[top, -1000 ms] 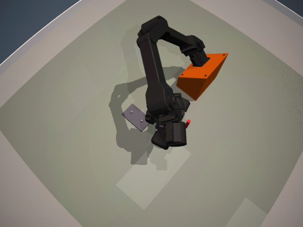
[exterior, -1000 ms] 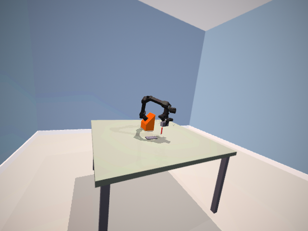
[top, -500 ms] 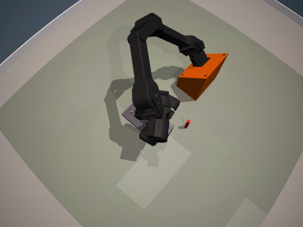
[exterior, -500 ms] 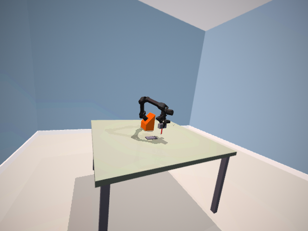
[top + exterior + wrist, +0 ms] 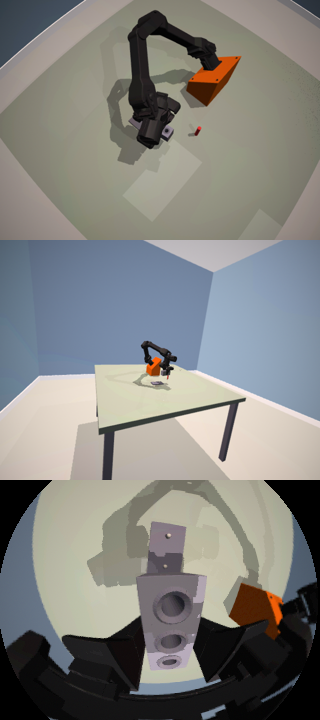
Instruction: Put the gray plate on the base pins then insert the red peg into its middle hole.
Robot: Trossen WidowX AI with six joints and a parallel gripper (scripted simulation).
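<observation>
A bare test room: plain blue walls [image 5: 103,304], a pale floor [image 5: 38,433], and one four-legged worktop [image 5: 144,405] carrying a robot arm [image 5: 155,348].

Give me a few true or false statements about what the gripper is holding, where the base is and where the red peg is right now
1. The gripper is clamped on the gray plate. True.
2. The plate already lies flat on the base. False: it is held in the air above the base, whose two pins show bare.
3. The red peg sits in the plate's middle hole. False: it stands on the table, apart from the plate.
4. The arm is mounted on an orange block. True.
</observation>
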